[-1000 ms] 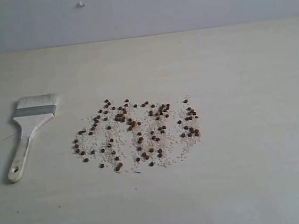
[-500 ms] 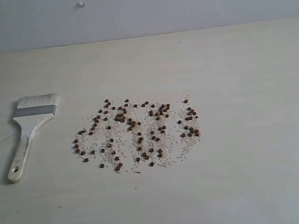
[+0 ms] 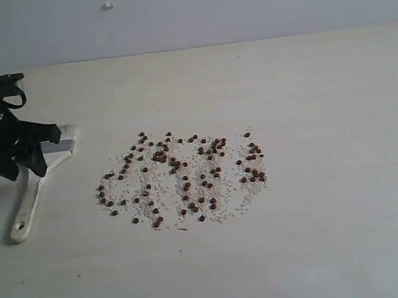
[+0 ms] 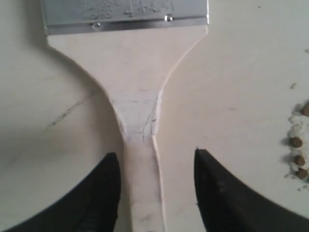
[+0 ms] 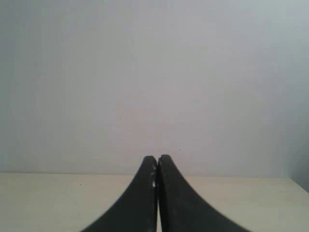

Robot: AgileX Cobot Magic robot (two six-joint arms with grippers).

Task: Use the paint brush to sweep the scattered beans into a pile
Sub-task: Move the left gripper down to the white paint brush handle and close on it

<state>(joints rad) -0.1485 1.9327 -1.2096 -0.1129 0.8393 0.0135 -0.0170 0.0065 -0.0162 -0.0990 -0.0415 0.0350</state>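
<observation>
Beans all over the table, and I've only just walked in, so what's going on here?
The left gripper hovers over the paint brush, jaws open on either side of its handle, not yet closed on it. The beans lie scattered with pale grit on the table, none swept together yet. The right gripper is shut and holds nothing, away from the work.

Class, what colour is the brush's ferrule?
Silver; the ferrule shows best in the left wrist view.

Black left hand (image 3: 46, 151) — curved tapering fingers (image 4: 104, 193), looped cable (image 3: 14, 97)
</observation>
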